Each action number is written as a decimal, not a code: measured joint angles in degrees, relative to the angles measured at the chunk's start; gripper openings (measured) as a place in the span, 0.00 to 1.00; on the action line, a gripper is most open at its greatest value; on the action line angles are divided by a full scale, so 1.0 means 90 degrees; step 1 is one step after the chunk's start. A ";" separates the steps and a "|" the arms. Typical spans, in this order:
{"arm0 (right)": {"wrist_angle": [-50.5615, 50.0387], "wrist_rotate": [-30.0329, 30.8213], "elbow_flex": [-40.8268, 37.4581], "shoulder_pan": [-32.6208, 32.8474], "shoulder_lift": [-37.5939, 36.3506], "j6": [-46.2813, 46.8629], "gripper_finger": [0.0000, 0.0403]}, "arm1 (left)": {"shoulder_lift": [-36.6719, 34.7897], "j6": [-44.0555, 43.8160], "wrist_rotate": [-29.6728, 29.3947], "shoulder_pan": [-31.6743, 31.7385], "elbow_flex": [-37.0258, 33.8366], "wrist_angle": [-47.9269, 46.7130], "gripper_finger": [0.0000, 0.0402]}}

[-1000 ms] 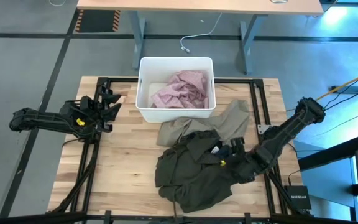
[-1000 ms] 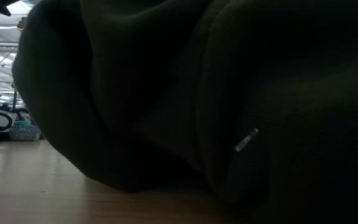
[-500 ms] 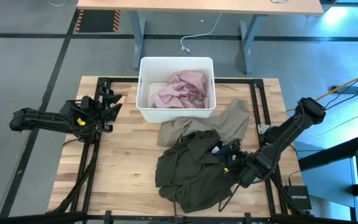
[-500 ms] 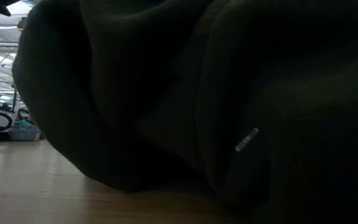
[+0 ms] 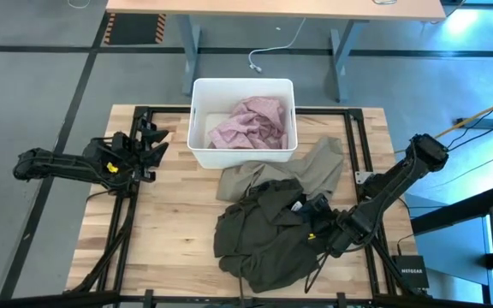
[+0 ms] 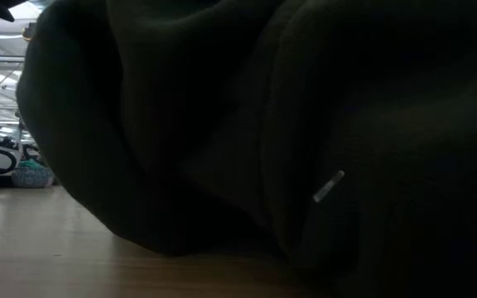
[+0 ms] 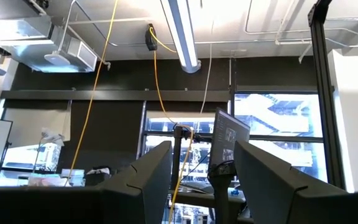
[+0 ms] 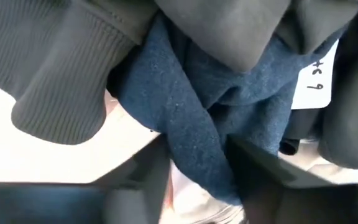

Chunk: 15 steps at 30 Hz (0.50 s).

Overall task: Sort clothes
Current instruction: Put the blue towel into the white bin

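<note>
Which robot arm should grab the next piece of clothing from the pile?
Probably the right. Its end effector is already at the dark olive-green fabric garment in the pile, with navy-blue fabric between its fingers. The left end effector waits at the wooden table's left edge, away from the pile.

a white tag [image 8: 316, 78] among the clothes reads "9"; the black box [image 5: 412, 275] reads "netgear".

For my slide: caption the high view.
Right gripper reaches into dark olive-green garment; pale pink garment lies in white plastic tub.
</note>
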 joint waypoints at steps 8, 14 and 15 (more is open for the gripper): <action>-0.0791 0.0153 0.0557 0.0002 0.0002 0.0361 0.06 | 0.0000 -0.0018 -0.0002 0.0000 0.0000 -0.0058 0.42; -0.2123 0.0269 0.2005 0.0002 -0.0007 0.0688 0.02 | 0.0000 -0.0187 0.0000 0.0000 0.0000 -0.0114 0.42; -0.2256 0.0389 0.2254 0.0002 -0.0007 0.0738 0.03 | 0.0000 -0.0187 0.0000 0.0000 0.0000 -0.0112 0.42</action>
